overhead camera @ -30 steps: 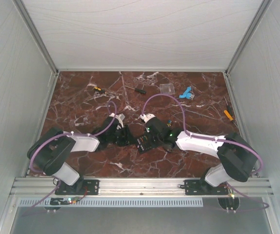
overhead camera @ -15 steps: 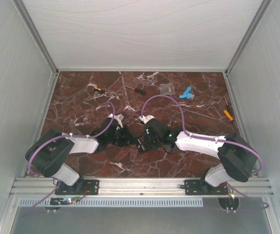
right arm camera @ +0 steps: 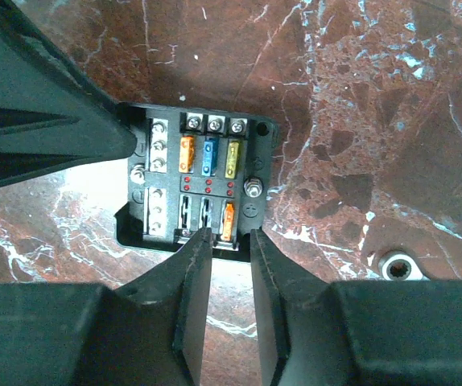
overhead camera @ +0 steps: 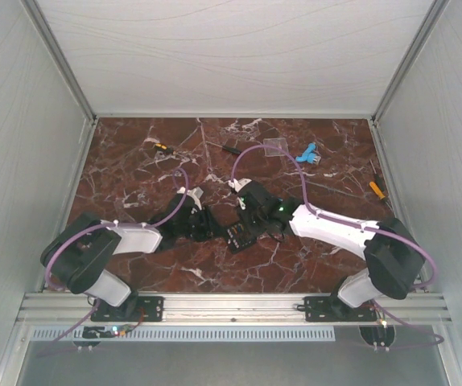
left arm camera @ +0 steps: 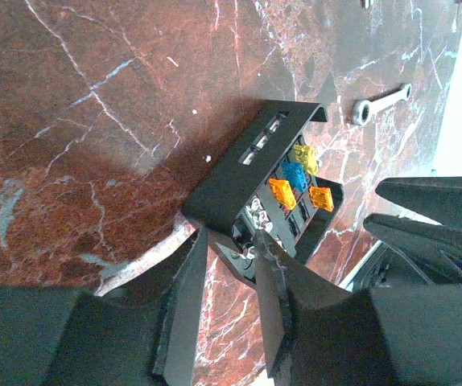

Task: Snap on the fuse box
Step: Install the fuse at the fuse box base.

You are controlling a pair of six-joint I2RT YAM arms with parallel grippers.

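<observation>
The fuse box is a small black square with orange, blue and yellow fuses on its face. It lies on the marble between my two grippers. In the left wrist view the fuse box has its near corner between my left gripper's fingertips, which clamp its wall. In the right wrist view the fuse box lies face up, and my right gripper is slightly open and empty, its tips at the box's near edge. The left gripper and right gripper flank the box.
A clear square plate and a blue part lie at the back. Small screwdrivers lie at back left, back centre and far right. A metal wrench lies near the box. White walls enclose the table.
My right gripper has drawn back a little toward the far side, uncovering the fuse box. The left gripper and the box have stayed nearly in place.
</observation>
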